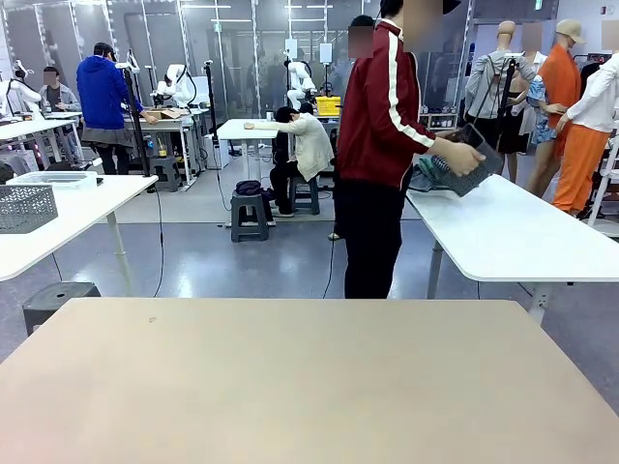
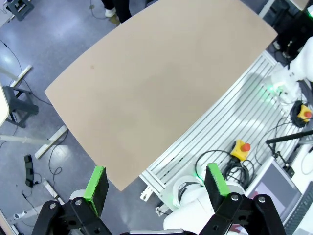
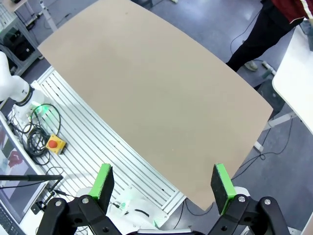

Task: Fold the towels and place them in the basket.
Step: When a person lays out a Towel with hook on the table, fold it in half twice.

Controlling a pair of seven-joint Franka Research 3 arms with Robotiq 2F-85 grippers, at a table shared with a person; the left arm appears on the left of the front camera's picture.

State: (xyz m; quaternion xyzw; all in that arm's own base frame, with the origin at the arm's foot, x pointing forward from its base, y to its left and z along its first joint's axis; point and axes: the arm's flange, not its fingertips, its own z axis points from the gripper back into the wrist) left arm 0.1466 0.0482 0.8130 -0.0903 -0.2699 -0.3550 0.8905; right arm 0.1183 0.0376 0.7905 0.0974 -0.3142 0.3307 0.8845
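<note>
My left hand (image 2: pixel 155 183) and right hand (image 3: pixel 164 186) hover wide open and empty above the tabletop (image 1: pixel 309 377), I judge because the person (image 1: pixel 382 126) beyond it holds the basket (image 1: pixel 471 164), a greenish towel (image 1: pixel 426 178) apparently beside it.

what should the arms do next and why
Probably hold off. The left claw and right claw both hang open high above the table. The person at the far side is turned toward a side table, holding the basket. Nothing to fold is within reach yet.
</note>
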